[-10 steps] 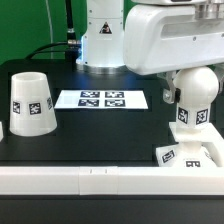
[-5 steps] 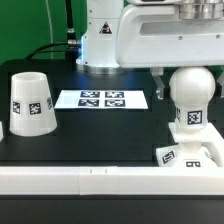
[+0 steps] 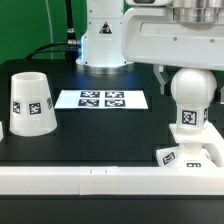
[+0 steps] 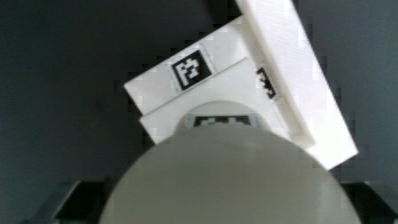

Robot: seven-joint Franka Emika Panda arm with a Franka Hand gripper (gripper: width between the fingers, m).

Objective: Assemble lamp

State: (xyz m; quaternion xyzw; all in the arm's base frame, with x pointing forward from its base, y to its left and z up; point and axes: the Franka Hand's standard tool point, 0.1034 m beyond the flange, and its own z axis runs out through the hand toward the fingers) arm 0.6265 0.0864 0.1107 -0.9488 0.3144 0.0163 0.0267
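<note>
Where the black table (image 3: 100,135) ends nearest me, a white rail (image 3: 80,181) edges it. A green backdrop (image 3: 30,30) closes the far side, behind the arm's white pedestal (image 3: 100,40). The marker board (image 3: 101,99) lies flat on the table, well off to the exterior view's left of the fingers (image 3: 160,74). Farther that way stands the shade (image 3: 32,102), wide mouth down, with 3 markers facing me, well apart from the other parts.

The arm reaches over from the pedestal with its bulky white wrist (image 3: 150,40) held high. The gripper (image 3: 188,72) points straight down.

Directly beneath the fingers, the bulb (image 3: 192,92) stands upright with its neck down on the square base (image 3: 190,156), close to the rail. I cannot tell whether the neck is fully seated.

The 2 fingers are spread, 1 on each flank of the bulb's crown. The one I can make out, on the exterior view's left, presses against the bulb. In the wrist view the round crown fills the space between 2 dark finger shapes, and the base lies below it with its markers showing.
</note>
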